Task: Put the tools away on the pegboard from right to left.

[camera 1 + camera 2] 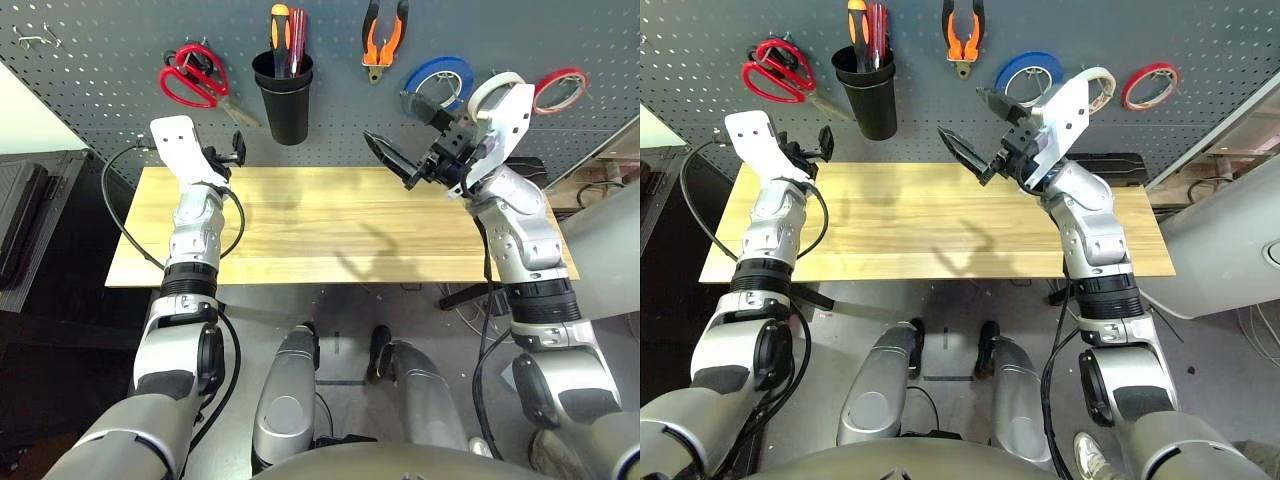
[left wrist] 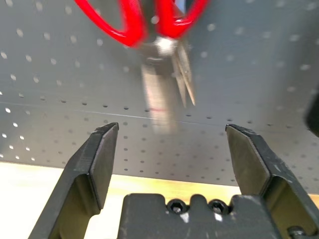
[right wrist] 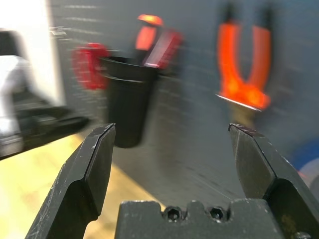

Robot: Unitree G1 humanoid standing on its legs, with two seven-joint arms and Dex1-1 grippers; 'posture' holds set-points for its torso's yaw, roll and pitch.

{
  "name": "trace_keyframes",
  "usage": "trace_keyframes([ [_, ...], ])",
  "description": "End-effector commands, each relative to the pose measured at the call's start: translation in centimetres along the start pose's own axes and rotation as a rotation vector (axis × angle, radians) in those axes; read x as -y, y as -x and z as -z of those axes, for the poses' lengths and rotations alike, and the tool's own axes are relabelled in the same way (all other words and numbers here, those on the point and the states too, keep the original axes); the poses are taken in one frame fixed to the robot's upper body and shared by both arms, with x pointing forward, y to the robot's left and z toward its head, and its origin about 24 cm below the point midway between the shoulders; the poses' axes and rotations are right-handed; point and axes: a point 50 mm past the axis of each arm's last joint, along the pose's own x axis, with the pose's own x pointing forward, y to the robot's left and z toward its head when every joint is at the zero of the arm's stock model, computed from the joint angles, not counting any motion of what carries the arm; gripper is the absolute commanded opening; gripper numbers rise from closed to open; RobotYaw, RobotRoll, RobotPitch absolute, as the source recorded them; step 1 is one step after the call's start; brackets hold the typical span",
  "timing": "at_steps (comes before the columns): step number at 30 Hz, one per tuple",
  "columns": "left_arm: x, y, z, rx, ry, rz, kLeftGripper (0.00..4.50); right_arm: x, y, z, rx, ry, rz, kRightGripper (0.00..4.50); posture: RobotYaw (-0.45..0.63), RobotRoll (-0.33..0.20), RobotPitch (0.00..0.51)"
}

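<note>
All the tools hang on the dark grey pegboard point(image 1: 100, 110). The red-handled scissors point(image 1: 190, 75) are at its left, and the screwdriver point(image 1: 280, 35) stands in the black cup holder point(image 1: 283, 95). The orange-and-black pliers point(image 1: 384, 35) hang to the right of the cup. The white tape roll point(image 1: 492, 88) is partly behind my right arm. My left gripper point(image 1: 232, 150) is open and empty just below the scissors point(image 2: 149, 20). My right gripper point(image 1: 392, 122) is open and empty above the table's back edge, facing the cup point(image 3: 127, 99) and the pliers point(image 3: 244, 64).
A blue tape roll point(image 1: 440, 80) and a red tape roll point(image 1: 560, 88) hang on the board beside the white one. Bare hooks point(image 1: 35, 40) sit at the top left. The wooden table point(image 1: 320, 230) carries only a black tray at its back right edge. A black case point(image 1: 20, 230) lies left of it.
</note>
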Motion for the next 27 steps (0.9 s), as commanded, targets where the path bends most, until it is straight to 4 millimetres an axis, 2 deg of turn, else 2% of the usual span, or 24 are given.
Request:
trace_keyframes([
  [1,-0.2,1.4,0.6,0.015,-0.028,0.02,4.45,1.4,1.8,1.4,-0.036,0.016,0.209,4.5,0.2,0.0,0.164],
  [7,-2.4,3.1,1.7,-0.016,-0.058,-0.043,4.45,3.9,5.2,3.5,-0.105,0.065,0.502,4.5,0.19,0.0,0.155],
  [16,-4.5,4.1,2.2,-0.039,-0.085,-0.085,4.45,7.7,9.4,5.1,-0.169,0.148,0.743,4.5,0.18,0.0,0.152],
  [22,-5.4,4.4,2.3,-0.046,-0.095,-0.127,4.45,9.4,11.0,5.5,-0.187,0.183,0.802,4.5,0.16,0.0,0.156],
  [27,-5.9,4.4,2.2,-0.045,-0.099,-0.15,4.45,9.8,11.0,5.6,-0.18,0.189,0.81,4.5,0.16,0.0,0.161],
])
